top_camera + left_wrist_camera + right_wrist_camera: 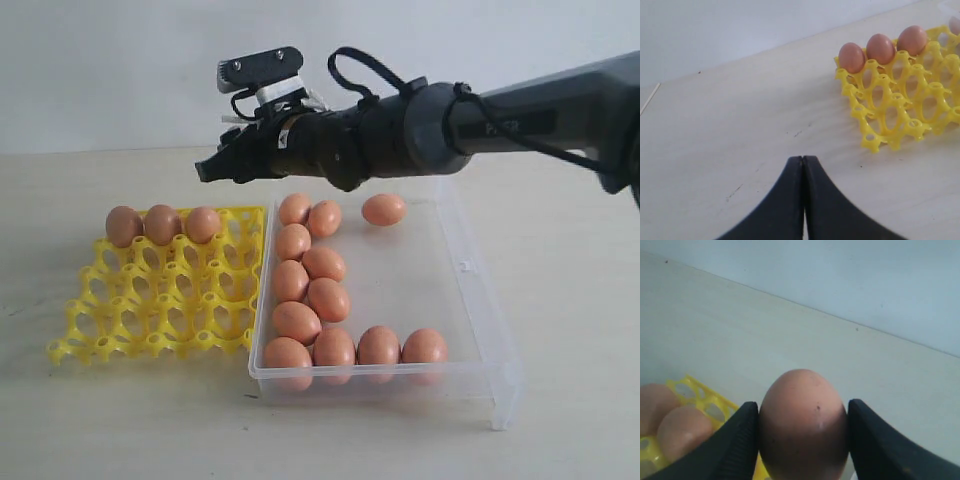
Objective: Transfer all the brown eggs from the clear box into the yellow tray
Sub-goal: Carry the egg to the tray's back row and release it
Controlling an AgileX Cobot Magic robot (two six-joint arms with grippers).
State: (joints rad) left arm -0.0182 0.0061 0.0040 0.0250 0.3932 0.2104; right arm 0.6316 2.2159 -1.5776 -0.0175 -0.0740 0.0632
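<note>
While right pincer (801,409) clamps one brown egg (802,432) near yellow tray (150,300), left pincer (803,162) pressed together.

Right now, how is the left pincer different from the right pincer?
The left pincer is shut and empty; the right pincer is clamped on a brown egg. The left one is off to one side of the yellow tray; the right one hangs above it. Both are black.

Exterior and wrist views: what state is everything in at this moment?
Yellow tray: three eggs in one edge row, other cups empty.
Clear box: lidless, twelve eggs inside.
Right end effector: shut on a brown egg, raised.
Left end effector: shut, empty.
</note>
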